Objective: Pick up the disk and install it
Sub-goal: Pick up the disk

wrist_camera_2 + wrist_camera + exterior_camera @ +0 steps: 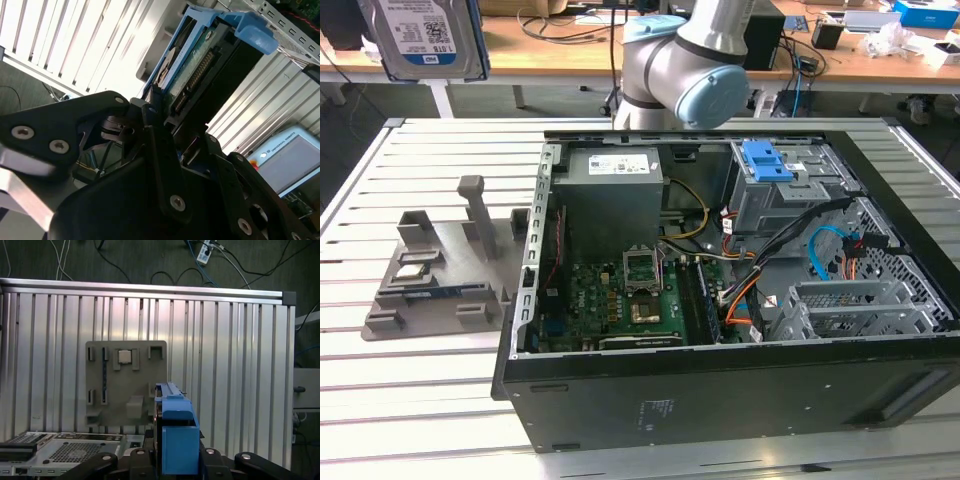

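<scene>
The disk (pixel 197 75), silver metal in a blue plastic carrier frame, stands edge-on between my black fingers (pixel 160 135), with its connector row facing the second wrist camera. My gripper (pixel 182 127) is shut on it. In the first wrist view the blue carrier of the disk (pixel 176 432) rises from the gripper (pixel 177 456), high above the slatted table. At the top of the exterior view's left the disk (pixel 425 35) hangs in the air, label side showing, well clear of the open computer case (pixel 720 400).
The case lies open on the slatted aluminium table (pixel 440 420), with a drive cage holding another blue carrier (pixel 767 160), a grey power supply (pixel 613 190) and loose cables. A grey fixture plate (pixel 430 285) with a small square chip (pixel 124 356) lies on the exterior view's left.
</scene>
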